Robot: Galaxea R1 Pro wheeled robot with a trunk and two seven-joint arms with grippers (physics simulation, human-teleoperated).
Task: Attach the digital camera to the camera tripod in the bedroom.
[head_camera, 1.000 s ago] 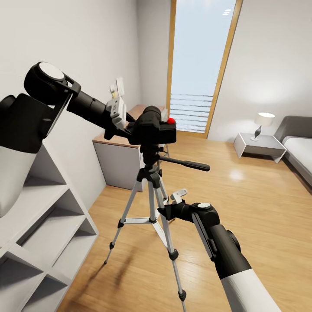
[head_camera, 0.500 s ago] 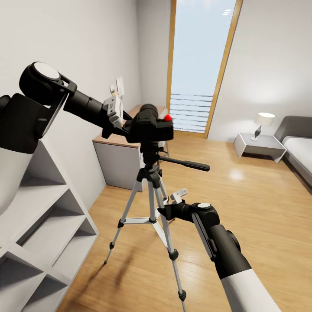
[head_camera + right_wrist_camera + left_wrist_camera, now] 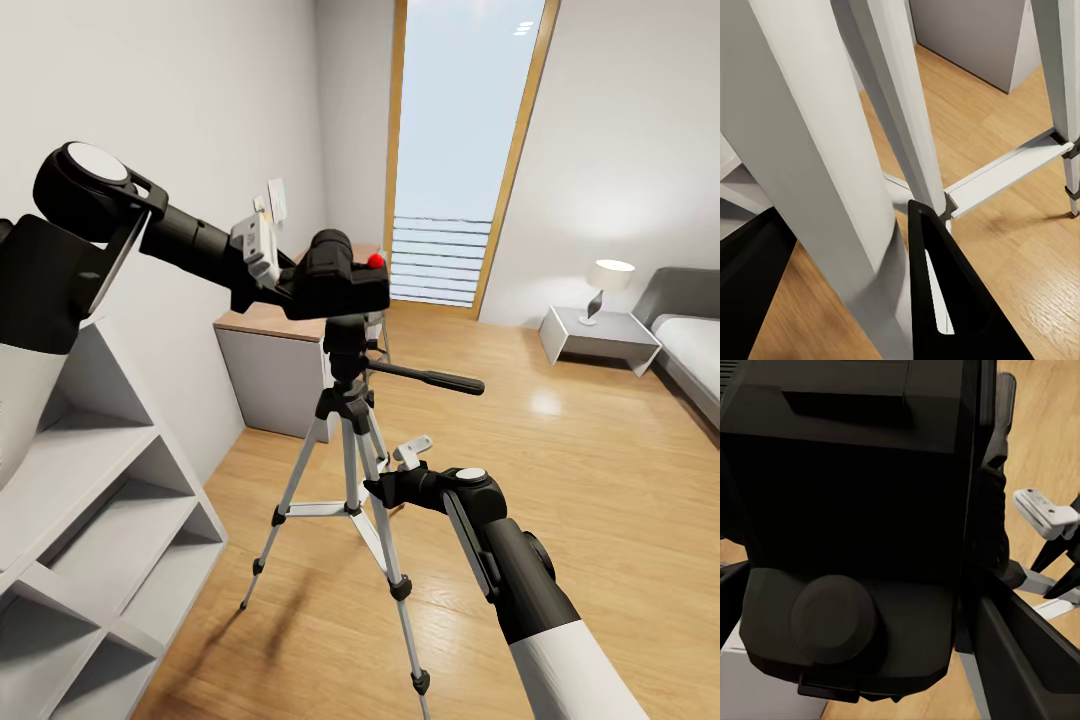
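Head view: left claw (image 3: 290, 285) holds digital camera (image 3: 335, 275) above camera tripod (image 3: 350, 450).

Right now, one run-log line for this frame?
stage: mounting | left hand: holds digital camera over camera tripod head | right hand: low at tripod legs | seated: cannot tell

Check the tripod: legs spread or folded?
Spread. The camera tripod stands upright on the floor, legs splayed apart with braces extended.

Digital camera (image 3: 335, 277): small black box, red round button on top, sitting level just above the tripod head. Camera tripod (image 3: 350, 470): upright on the wood floor (bedroom), silver-grey legs spread, black pan handle pointing right.
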